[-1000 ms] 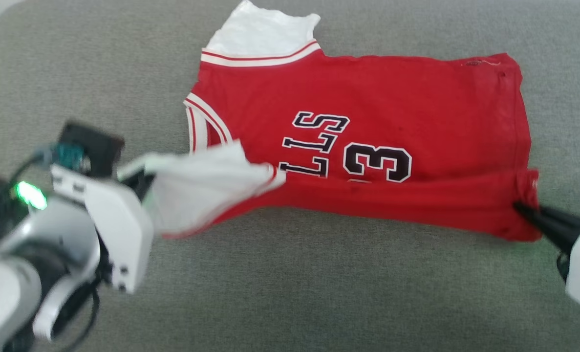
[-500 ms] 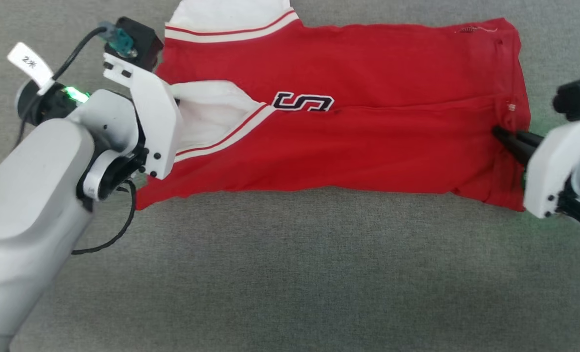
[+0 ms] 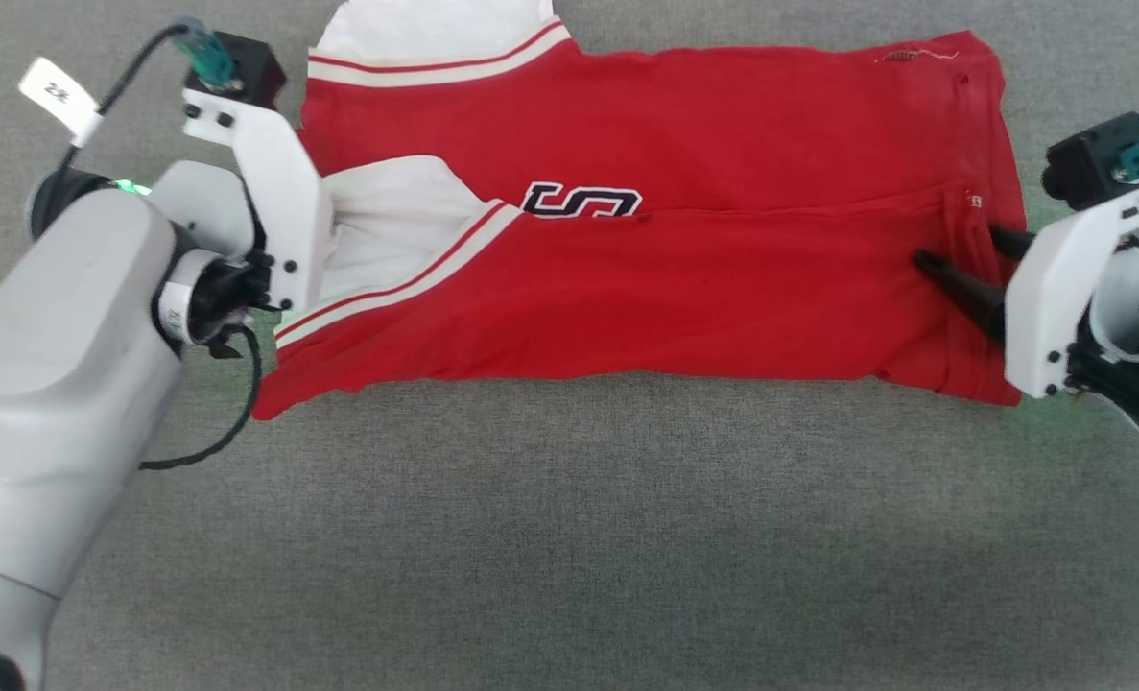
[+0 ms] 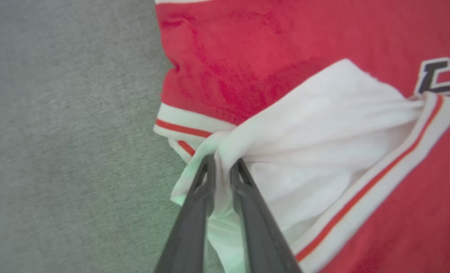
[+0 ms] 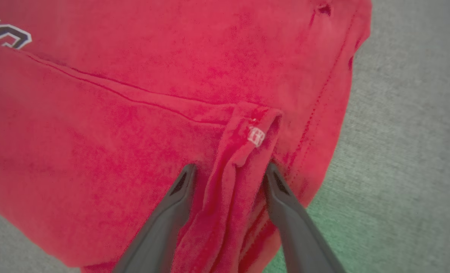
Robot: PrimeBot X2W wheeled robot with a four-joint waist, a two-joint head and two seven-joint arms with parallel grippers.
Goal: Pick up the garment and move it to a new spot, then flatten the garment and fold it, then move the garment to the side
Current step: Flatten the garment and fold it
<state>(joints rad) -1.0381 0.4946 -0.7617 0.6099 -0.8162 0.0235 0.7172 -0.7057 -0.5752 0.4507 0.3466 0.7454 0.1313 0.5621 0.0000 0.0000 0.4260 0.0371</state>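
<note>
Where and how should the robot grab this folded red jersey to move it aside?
Both short ends: the white panel at left, the red hem at right, each from outside. The jersey lies as a long folded band, so end grips should keep the fold.

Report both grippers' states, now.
Left gripper: slightly open and opening, around the white panel of the soft red cloth garment.
Right gripper: open, straddling a red fold.

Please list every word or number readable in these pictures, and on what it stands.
"S": dark letter on the garment, at its fold.
"2" then a blurred mark: white tag near the left wrist camera.
Small white label on the garment's hem: too small to read.
</note>
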